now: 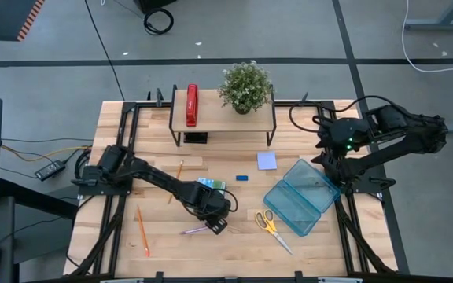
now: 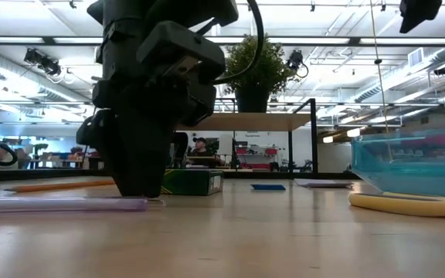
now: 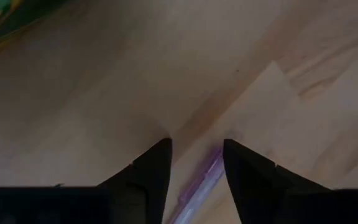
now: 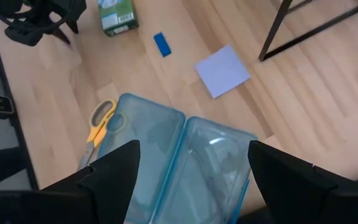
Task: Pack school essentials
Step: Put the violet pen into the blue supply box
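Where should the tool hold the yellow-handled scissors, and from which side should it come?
The scissors lie flat on the table beside the open blue case, handles toward the case and blades pointing to the front edge. Probably best: come straight down from above and close across the narrow part where the blades leave the handles, since the looped handles are wide and the tips thin.

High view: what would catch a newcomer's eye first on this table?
Probably the open translucent blue plastic hinged case near the table's right side, with the yellow-handled scissors beside it. Next, the left gripper low at mid-table, fingers open astride the purple pen. At the back, a red stapler and a potted green plant sit on a small wooden shelf.
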You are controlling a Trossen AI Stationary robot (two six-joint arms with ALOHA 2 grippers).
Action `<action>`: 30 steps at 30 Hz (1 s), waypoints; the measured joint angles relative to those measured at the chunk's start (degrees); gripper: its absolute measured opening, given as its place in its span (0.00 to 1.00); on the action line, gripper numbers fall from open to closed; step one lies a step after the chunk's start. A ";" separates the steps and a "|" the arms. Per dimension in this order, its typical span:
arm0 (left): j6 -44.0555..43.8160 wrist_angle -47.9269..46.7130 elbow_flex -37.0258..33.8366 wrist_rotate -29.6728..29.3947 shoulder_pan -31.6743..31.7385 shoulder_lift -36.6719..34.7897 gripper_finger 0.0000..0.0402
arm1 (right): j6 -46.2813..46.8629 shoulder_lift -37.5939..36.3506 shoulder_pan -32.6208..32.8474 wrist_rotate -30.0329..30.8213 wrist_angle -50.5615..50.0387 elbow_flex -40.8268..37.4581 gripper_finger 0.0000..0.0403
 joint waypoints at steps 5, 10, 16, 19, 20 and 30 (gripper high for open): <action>5.50 -0.28 -0.21 -0.22 0.00 0.00 0.30 | 1.39 -0.22 0.02 -1.01 -0.85 0.00 0.76; 9.91 0.02 -0.59 -0.41 0.71 -2.47 0.29 | 1.38 -0.37 0.02 -1.02 -0.87 0.00 0.76; 18.06 -0.54 -0.62 -1.67 0.60 -9.10 0.35 | 1.40 -0.37 0.00 -0.99 -0.87 0.00 0.76; 22.35 -0.57 -0.68 -3.49 -1.13 -10.68 0.39 | 1.50 -0.35 0.02 -1.02 -0.88 0.00 0.76; 23.63 -0.69 -0.75 -4.65 -1.89 -10.99 0.40 | 1.71 -0.35 0.02 -1.02 -0.87 0.00 0.76; 30.01 -0.88 -1.49 -15.37 -10.37 -10.03 0.44 | 1.48 -0.34 0.02 -0.70 -0.87 0.00 0.76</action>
